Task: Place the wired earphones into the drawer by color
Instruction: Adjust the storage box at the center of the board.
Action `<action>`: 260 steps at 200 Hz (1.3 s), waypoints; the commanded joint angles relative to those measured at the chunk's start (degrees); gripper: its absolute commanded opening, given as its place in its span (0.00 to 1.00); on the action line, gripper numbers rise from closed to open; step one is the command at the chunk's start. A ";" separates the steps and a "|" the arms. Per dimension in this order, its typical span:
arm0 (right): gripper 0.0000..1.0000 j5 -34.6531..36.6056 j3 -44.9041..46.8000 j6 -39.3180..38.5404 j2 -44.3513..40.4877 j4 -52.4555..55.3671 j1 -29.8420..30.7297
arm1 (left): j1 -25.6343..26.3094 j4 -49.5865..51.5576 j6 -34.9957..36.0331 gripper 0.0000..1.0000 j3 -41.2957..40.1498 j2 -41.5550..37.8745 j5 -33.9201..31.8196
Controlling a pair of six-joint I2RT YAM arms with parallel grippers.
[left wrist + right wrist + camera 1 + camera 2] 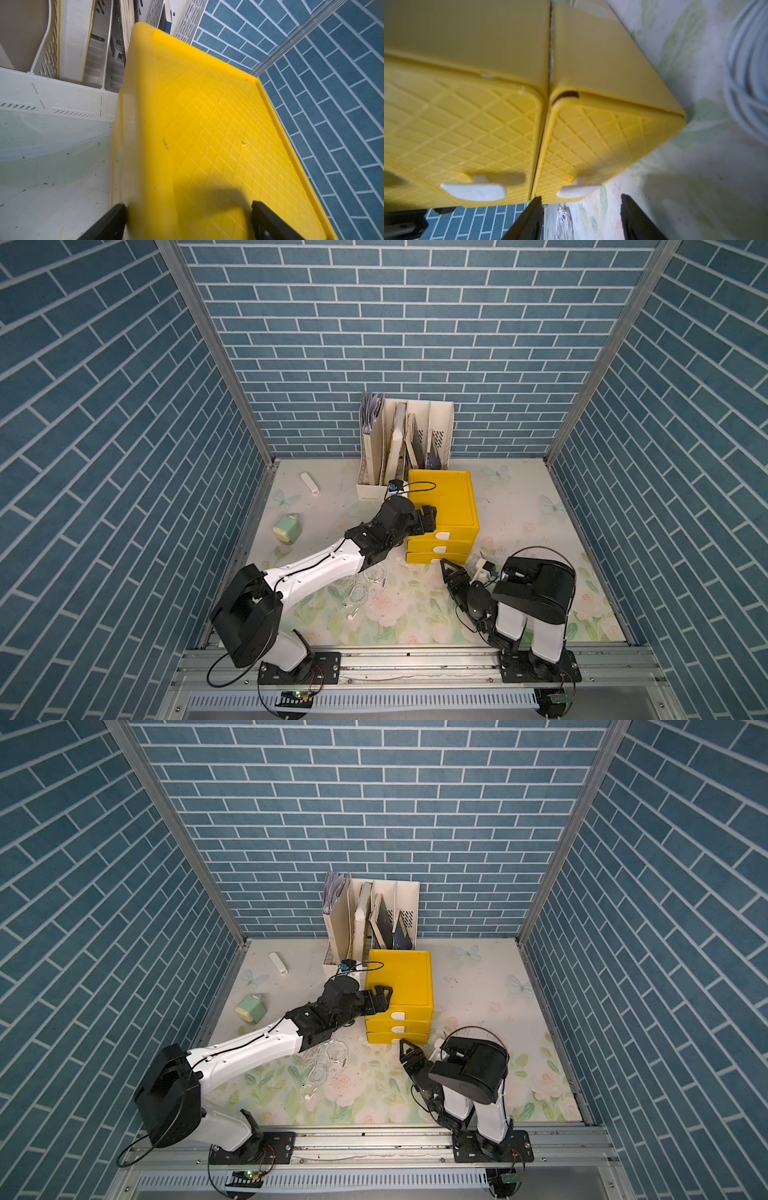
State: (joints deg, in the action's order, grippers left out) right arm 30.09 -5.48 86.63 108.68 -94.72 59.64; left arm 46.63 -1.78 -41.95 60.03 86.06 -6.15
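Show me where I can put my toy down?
Bare mat lies between the drawers and the right wall, and in front between the earphones and right arm. Crowded: front-left of the drawers, left arm beside the earphones.

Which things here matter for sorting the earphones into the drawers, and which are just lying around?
For the job:
white earphone coils
yellow drawer unit

Lying about:
file rack with books
pale green container
small white stick

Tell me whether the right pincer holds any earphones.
No, the right pincer stands open and empty before the lowest drawer's white handle.
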 commanded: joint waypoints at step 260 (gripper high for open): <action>0.08 -61.68 -27.12 -27.71 -23.78 66.16 -53.51 | -4.89 21.74 8.83 1.00 15.02 -2.60 6.69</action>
State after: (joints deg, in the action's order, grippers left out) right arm -17.61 -28.64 63.09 76.40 -21.39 5.87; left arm 43.29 19.49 -36.23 72.36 81.78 -1.58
